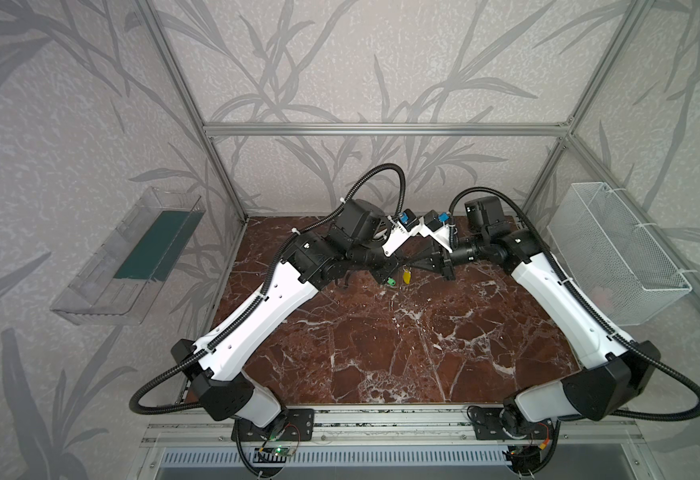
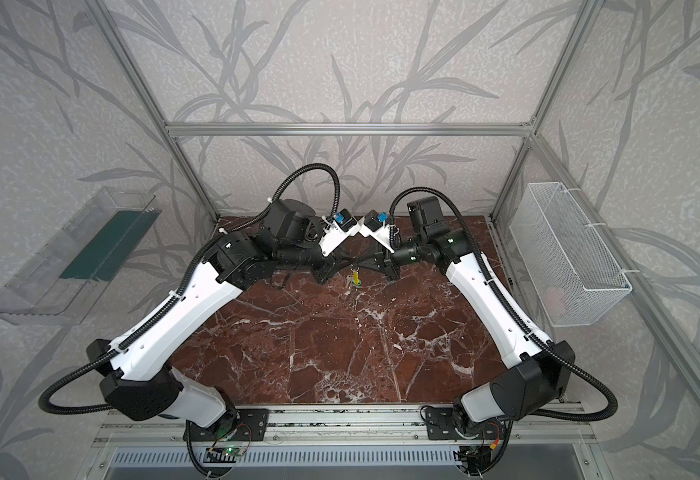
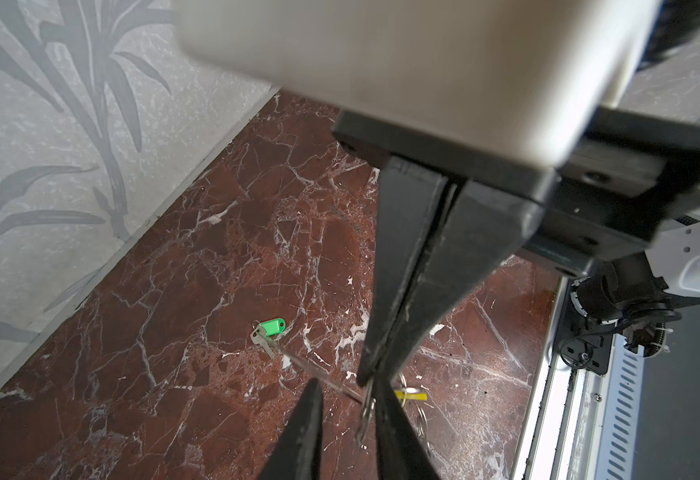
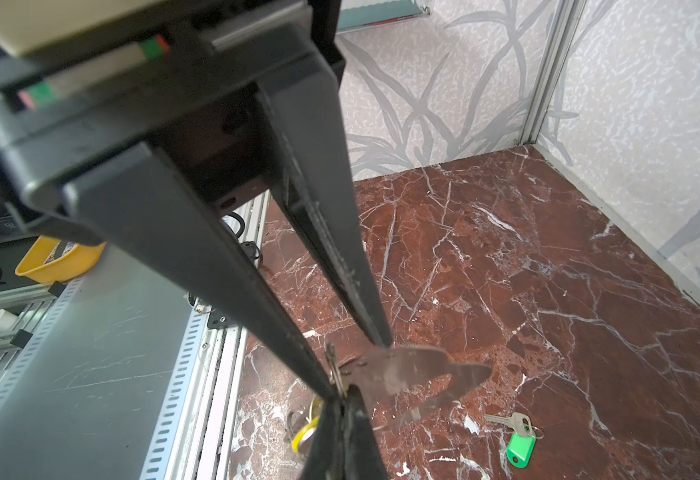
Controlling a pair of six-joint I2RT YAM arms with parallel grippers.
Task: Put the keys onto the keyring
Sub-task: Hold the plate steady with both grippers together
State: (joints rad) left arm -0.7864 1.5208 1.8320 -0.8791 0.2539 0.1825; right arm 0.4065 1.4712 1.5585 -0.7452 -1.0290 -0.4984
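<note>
Pinched in the fully closed right gripper (image 4: 358, 368), above the marble table (image 4: 547, 291): the keyring (image 4: 414, 372). Narrowly parted around a small split ring (image 3: 367, 409): left gripper (image 3: 348, 390). Dangling below, just below frame centre in both top views, yellow-tagged key (image 1: 406, 275); flat on the table nearby, green-tagged key (image 3: 269, 330)

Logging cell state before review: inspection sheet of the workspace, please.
surface: red-brown marble tabletop, white veins.
job's things: keyring held aloft at the gripper tips; yellow-tag key seems to hang just below; green-tag key lies loose on the table.
clutter: nothing seen.
grippers: right gripper shut at the keyring's end; left gripper with jaws slightly apart around a wire ring there; grip unclear.
cables: black conduits run along both arms, looping at bases and wrists.
surroundings: clear tray on the left wall, wire basket on the right, aluminium frame.
</note>
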